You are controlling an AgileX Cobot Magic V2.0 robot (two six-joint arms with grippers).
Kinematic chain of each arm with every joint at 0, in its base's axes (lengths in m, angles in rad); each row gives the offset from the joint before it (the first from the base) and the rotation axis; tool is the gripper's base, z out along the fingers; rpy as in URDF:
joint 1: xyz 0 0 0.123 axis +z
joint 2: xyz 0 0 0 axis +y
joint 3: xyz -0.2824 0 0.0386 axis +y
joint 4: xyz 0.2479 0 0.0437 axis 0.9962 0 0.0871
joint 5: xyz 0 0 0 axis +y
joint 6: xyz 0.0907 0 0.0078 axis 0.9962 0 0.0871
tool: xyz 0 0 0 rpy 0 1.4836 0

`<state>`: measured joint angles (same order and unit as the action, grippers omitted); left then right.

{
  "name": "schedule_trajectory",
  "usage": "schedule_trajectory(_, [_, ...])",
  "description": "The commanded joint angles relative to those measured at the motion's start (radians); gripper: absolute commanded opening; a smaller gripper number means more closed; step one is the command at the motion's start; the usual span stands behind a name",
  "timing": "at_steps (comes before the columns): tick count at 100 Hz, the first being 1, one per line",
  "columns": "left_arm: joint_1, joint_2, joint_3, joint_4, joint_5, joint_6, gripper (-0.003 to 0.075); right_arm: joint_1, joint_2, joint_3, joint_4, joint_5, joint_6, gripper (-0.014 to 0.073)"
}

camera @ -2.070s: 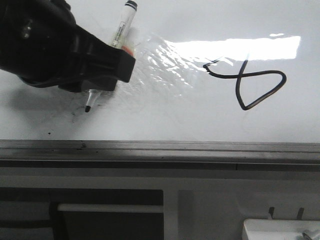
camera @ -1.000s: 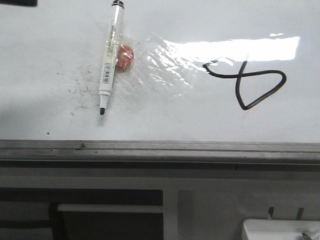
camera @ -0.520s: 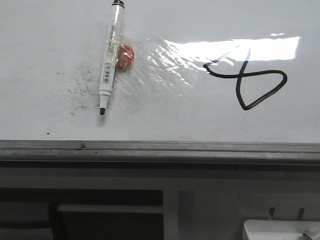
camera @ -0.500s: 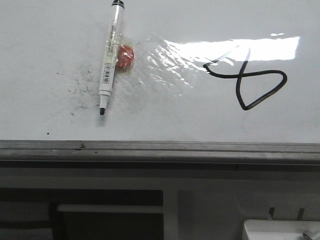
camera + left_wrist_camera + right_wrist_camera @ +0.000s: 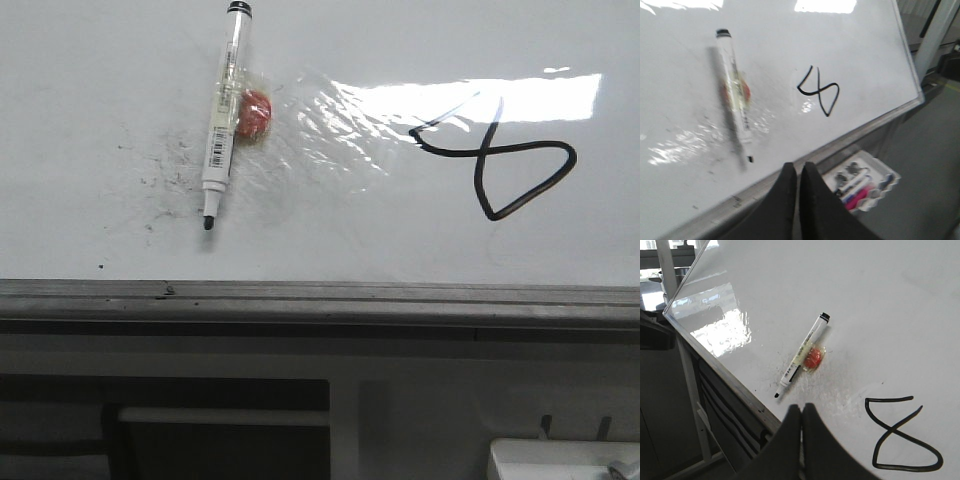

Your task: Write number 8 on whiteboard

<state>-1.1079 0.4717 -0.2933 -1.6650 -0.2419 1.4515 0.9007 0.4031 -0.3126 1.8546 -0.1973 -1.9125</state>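
The number 8 point(image 5: 490, 160) is a black sideways figure on the whiteboard point(image 5: 100, 80), at the right in the front view. It also shows in the left wrist view point(image 5: 819, 92) and the right wrist view point(image 5: 900, 435). A white uncapped marker point(image 5: 220, 110) lies on the board at the left, beside a red-orange blob point(image 5: 255, 115) under wrinkled film. My left gripper point(image 5: 798, 167) is shut and empty, above the board's near rail. My right gripper point(image 5: 801, 409) is shut and empty, between marker and figure. Neither gripper shows in the front view.
A grey metal rail point(image 5: 320, 300) edges the board's near side. Grey smudged specks point(image 5: 155, 175) lie left of the marker. A white tray of markers point(image 5: 860, 182) sits below the board's edge. A white post point(image 5: 667, 270) stands beside the board.
Earlier the left gripper held the marker over the board. It has since let go and left the front view; the marker lies still on the board.
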Motion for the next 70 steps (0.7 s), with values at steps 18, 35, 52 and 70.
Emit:
schedule_trajectory(18, [0.299,-0.036,0.045,1.066,0.065,-0.596,-0.002,-0.003,0.004,-0.026,0.005,0.033,0.002,-0.0064])
schedule_trajectory(35, [0.604,-0.156,0.089,1.556,0.283,-1.205,-0.002,-0.003,0.004,-0.026,0.005,0.033,0.002,-0.0064])
schedule_trajectory(52, [0.81,-0.333,0.188,1.738,0.3,-1.388,-0.002,-0.003,0.004,-0.026,0.005,0.033,0.002,-0.0064])
schedule_trajectory(70, [0.934,-0.474,0.288,1.728,0.294,-1.401,-0.002,-0.003,0.004,-0.026,0.005,0.033,0.002,-0.0064])
